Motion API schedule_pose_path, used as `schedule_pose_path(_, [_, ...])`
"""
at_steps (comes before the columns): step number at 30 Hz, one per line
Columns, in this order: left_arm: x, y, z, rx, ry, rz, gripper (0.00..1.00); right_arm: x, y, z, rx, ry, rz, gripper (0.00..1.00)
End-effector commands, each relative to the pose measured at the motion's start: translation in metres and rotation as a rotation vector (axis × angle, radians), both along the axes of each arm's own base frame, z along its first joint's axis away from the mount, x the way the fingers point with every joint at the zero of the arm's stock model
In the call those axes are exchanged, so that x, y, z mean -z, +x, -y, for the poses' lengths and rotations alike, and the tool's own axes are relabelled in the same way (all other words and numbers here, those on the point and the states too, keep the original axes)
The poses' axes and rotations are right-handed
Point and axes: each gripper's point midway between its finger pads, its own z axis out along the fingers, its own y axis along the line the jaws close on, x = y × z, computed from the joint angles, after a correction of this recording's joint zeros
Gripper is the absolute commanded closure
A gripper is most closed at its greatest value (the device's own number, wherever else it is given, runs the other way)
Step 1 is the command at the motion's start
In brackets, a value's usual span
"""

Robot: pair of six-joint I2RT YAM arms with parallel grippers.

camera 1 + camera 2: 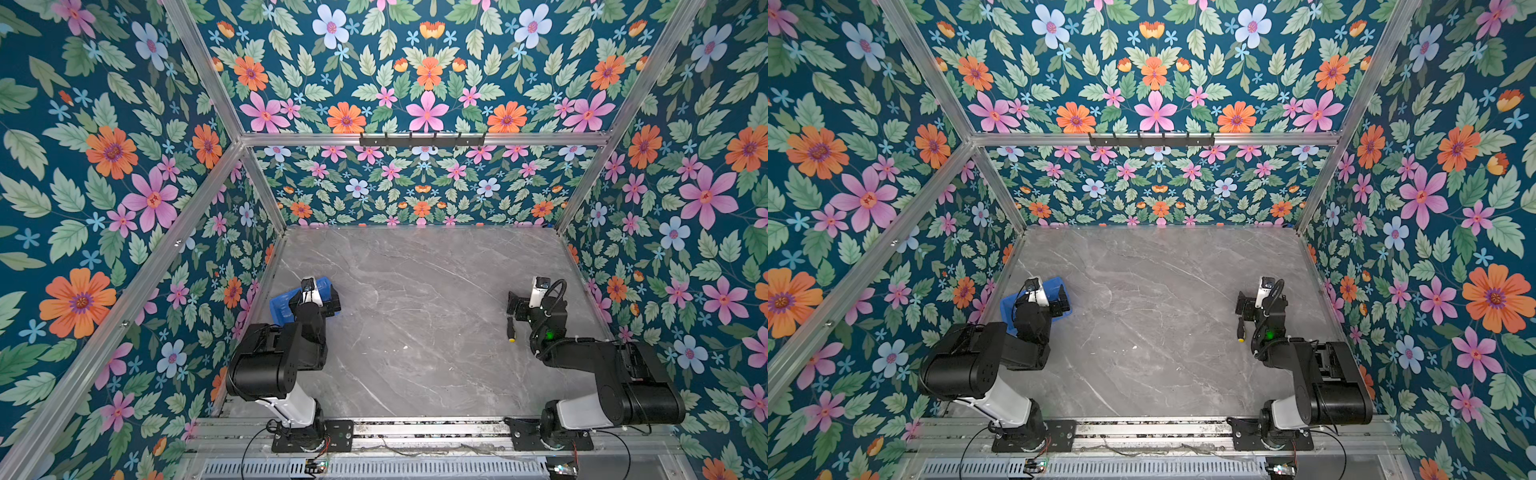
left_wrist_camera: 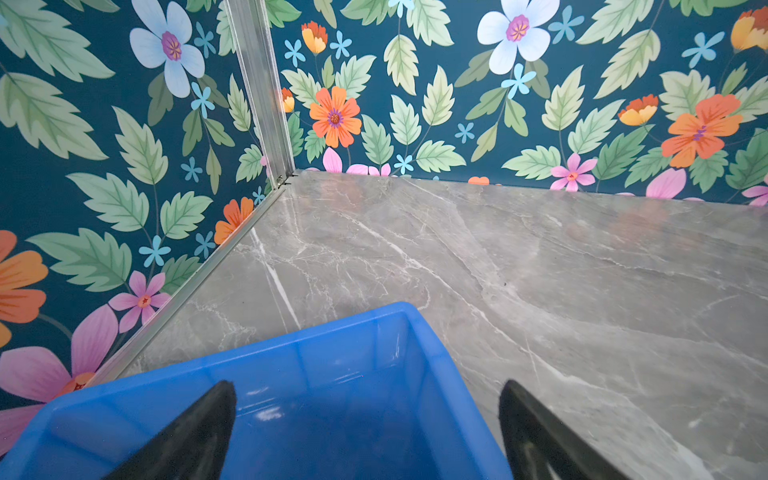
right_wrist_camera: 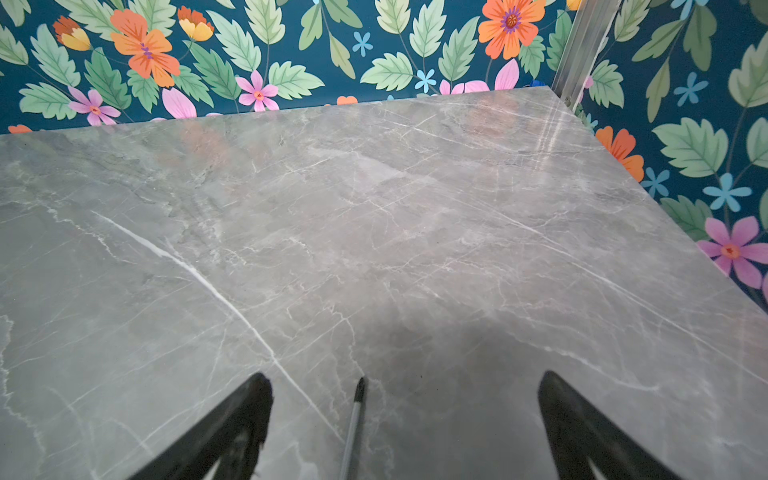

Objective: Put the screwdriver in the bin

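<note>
Black-handled and yellow-capped, the screwdriver (image 1: pixel 510 330) is lying flat on the grey marble table (image 1: pixel 415 311), directly under the right claw (image 3: pixel 405 415), whose jaws are standing wide open and gripping nothing; its thin shaft is showing between them in the right wrist view. The blue bin (image 2: pixel 291 374) is sitting well apart, beneath the equally open, empty left claw (image 2: pixel 368 419). Lowering straight down, centring the jaws on the thicker handle, not the slim shaft, and closing squarely should be giving the surest grip.
</note>
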Motion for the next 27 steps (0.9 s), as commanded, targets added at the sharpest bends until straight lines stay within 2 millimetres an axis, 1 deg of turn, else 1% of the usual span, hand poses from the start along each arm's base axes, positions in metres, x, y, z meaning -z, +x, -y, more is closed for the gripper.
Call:
schedule_pose_path(1, [-0.002, 0.001, 0.001, 0.006, 0.011, 0.005, 0.0, -0.005, 0.003, -0.001, -0.006, 0.004, 0.019, 0.01])
schedule_pose_path(9, [-0.005, -0.001, 0.001, 0.006, 0.01, 0.016, 0.0, -0.005, 0.002, -0.001, -0.005, 0.002, 0.022, 0.01])
schedule_pose_path(12, [-0.015, -0.008, 0.004, 0.028, 0.013, 0.043, 0.0, -0.01, 0.001, 0.0, 0.001, -0.001, 0.025, 0.01])
schedule_pose_path(15, [-0.028, -0.015, 0.006, 0.03, 0.014, 0.062, 0.0, -0.02, 0.0, 0.001, 0.009, 0.003, 0.013, 0.01])
schedule_pose_path(17, [-0.036, -0.019, 0.011, 0.058, 0.006, 0.059, 0.0, -0.027, -0.002, 0.001, 0.014, 0.005, 0.002, 0.01])
schedule_pose_path(19, [-0.044, -0.019, 0.02, 0.104, -0.008, 0.043, 0.0, -0.033, -0.005, 0.004, 0.044, 0.002, -0.007, 0.01])
schedule_pose_path(21, [-0.054, -0.021, 0.034, 0.161, -0.014, 0.044, 0.0, -0.04, -0.008, 0.003, 0.055, -0.007, -0.007, 0.01])
schedule_pose_path(24, [-0.068, -0.025, 0.061, 0.265, 0.004, 0.06, 0.0, -0.049, -0.012, 0.002, 0.104, -0.019, -0.031, 0.01])
schedule_pose_path(27, [-0.077, -0.032, 0.093, 0.382, 0.045, 0.054, 0.0, -0.055, -0.021, -0.001, 0.163, 0.047, -0.099, 0.01])
